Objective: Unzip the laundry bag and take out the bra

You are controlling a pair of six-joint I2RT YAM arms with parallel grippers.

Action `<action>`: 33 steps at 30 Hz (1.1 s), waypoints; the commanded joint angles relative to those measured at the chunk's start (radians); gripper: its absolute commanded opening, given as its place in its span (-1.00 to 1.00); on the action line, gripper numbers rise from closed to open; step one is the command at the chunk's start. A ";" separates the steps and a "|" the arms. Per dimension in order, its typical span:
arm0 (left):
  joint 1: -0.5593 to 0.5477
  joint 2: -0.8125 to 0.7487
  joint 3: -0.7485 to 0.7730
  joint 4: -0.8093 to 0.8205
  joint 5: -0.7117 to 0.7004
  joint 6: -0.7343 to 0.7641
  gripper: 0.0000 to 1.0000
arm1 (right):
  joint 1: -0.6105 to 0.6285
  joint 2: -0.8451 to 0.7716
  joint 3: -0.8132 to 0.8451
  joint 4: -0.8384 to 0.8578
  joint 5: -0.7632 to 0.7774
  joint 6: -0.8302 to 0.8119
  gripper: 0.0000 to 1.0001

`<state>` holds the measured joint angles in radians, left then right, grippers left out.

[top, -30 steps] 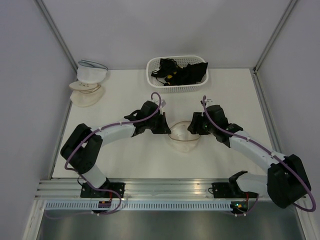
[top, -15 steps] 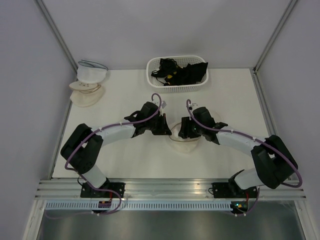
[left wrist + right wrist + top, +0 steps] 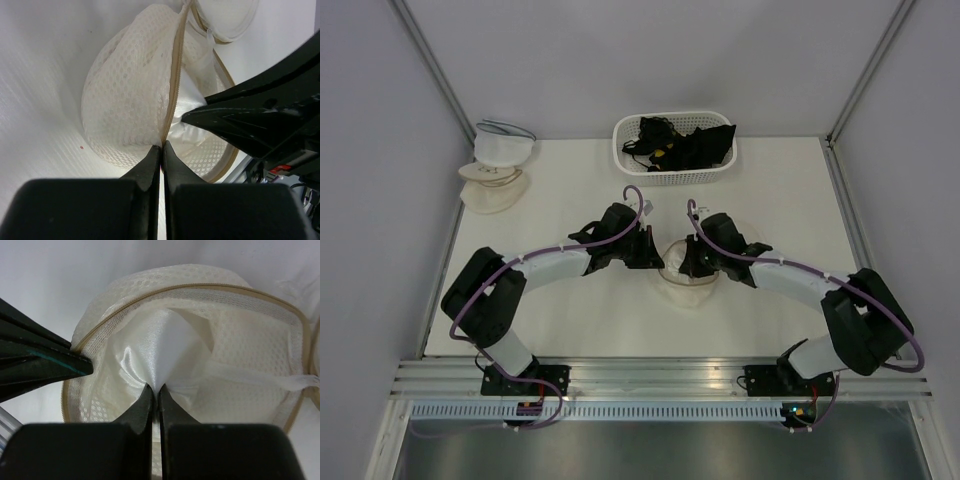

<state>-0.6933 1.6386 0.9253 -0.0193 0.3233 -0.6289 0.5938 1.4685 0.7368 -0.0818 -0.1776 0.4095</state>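
Observation:
The laundry bag (image 3: 690,288), a cream mesh dome, lies mid-table between both arms with its zip open. My left gripper (image 3: 658,262) is shut on the bag's zip edge (image 3: 170,115) at the left side, and its fingers show at the left of the right wrist view (image 3: 45,365). Inside the opening lies the bra (image 3: 155,347), shiny white fabric, also seen past the zip in the left wrist view (image 3: 189,100). My right gripper (image 3: 156,388) is shut on a pinched peak of that fabric, reaching into the bag from the right (image 3: 683,266).
A white basket (image 3: 620,150) holding black garments stands at the back centre. Stacked cream and white dome pouches (image 3: 495,170) sit at the back left near the wall. Walls close in on both sides of the table.
My right gripper moved left into the open bag and closed on the white fabric. The left gripper stayed shut on the bag's edge without moving.

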 commanded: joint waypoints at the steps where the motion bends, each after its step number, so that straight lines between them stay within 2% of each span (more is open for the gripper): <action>1: -0.003 -0.019 -0.003 0.036 -0.010 -0.009 -0.96 | 0.008 -0.095 0.062 -0.096 0.094 -0.018 -0.99; 5: -0.003 -0.028 -0.003 0.025 -0.036 -0.009 -0.95 | 0.008 -0.226 0.091 -0.171 0.171 -0.021 -0.99; 10: 0.005 -0.023 -0.003 0.000 -0.052 -0.011 -0.95 | 0.006 -0.327 0.121 -0.159 0.129 -0.031 -0.99; 16: 0.006 -0.019 0.000 -0.002 -0.043 -0.011 -0.95 | 0.004 -0.416 0.125 -0.001 0.150 0.006 -0.99; 17: 0.006 -0.020 0.000 -0.001 -0.040 -0.011 -0.96 | 0.003 -0.427 0.118 0.072 0.142 0.030 -0.99; 22: 0.006 -0.023 0.000 0.008 -0.035 -0.012 -0.95 | -0.015 -0.409 0.076 0.273 0.026 0.145 -0.99; 26: 0.006 -0.036 -0.002 0.013 -0.032 -0.017 -0.95 | -0.031 -0.401 -0.008 0.518 -0.056 0.287 -0.99; 31: 0.008 -0.051 -0.005 0.013 -0.041 -0.012 -0.95 | -0.038 -0.428 -0.065 0.593 -0.051 0.377 -0.99; 32: 0.009 -0.052 -0.005 0.013 -0.041 -0.012 -0.95 | -0.045 -0.442 -0.074 0.584 -0.034 0.383 -0.99; 33: 0.011 -0.056 -0.008 0.013 -0.043 -0.014 -0.95 | -0.049 -0.462 -0.088 0.576 0.049 0.390 -0.99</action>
<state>-0.6880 1.6249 0.9253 -0.0193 0.2893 -0.6292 0.5556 1.0668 0.6647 0.3397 -0.1890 0.7185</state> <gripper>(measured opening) 0.028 0.021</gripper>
